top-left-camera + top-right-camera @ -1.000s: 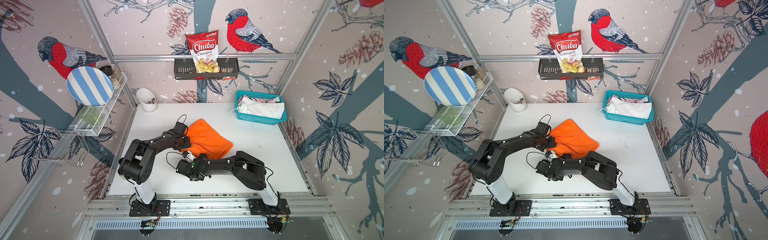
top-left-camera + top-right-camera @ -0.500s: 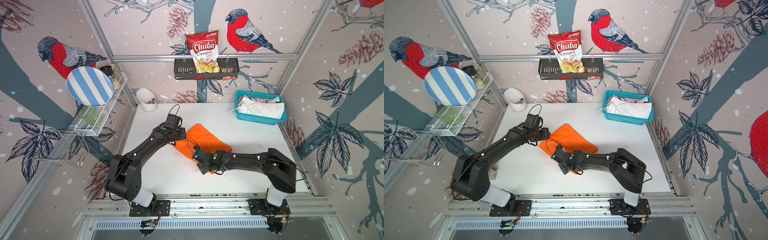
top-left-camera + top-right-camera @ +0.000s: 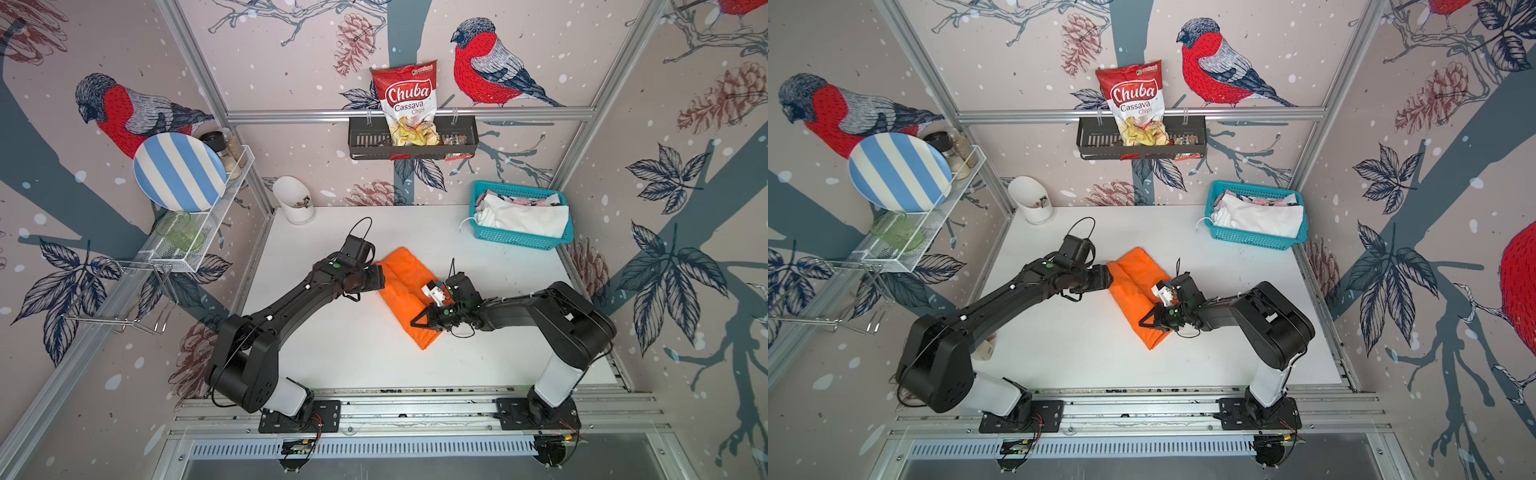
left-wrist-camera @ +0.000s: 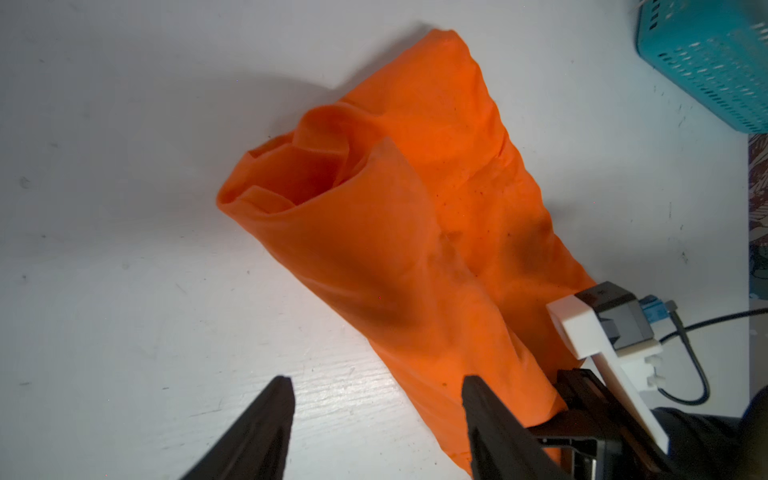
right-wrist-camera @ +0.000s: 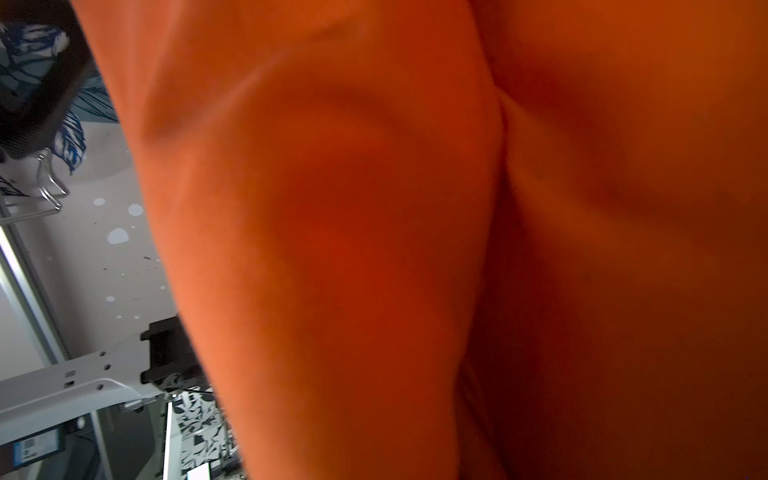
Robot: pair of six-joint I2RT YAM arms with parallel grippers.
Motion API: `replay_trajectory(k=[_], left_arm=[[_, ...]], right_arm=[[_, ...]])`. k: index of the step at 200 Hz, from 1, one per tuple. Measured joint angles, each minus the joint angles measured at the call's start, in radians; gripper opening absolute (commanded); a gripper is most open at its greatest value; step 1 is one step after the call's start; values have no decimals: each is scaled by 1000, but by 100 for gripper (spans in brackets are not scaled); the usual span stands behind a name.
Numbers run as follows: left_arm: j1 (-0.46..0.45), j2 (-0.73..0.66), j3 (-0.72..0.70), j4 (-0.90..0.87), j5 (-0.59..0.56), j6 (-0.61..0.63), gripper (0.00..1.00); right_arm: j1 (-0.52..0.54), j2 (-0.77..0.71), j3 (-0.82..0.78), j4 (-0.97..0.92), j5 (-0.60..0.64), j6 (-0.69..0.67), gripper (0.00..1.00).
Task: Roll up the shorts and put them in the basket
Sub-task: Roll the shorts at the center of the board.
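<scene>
Orange shorts (image 3: pixel 405 286): lying mid-desk (image 3: pixel 332 353), loosely rolled, one end gaping open. Left tool (image 4: pixel 374 382): hovering at the roll's side, fingers standing spread. Right tool (image 3: pixel 415 323): fingers pressing together, pinching the orange cloth. White shorts (image 3: pixel 523 216): sitting in teal basket (image 3: pixel 515 241), far right corner.

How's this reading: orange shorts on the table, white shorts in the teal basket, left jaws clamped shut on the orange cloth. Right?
Not quite: the left gripper has its jaws open, as the left wrist view shows. The rest holds: orange shorts on the table, white shorts in the teal basket.
</scene>
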Motion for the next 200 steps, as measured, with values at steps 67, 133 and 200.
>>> replay_trajectory(k=[67, 133, 200], left_arm=[[5, 279, 60, 88, -19, 3, 63], [24, 358, 64, 188, -15, 36, 63], [27, 364, 63, 222, -3, 54, 63]], right_arm=[[8, -119, 33, -201, 179, -108, 71], [277, -337, 294, -727, 880, -222, 100], [592, 108, 682, -1107, 1437, -314, 100]])
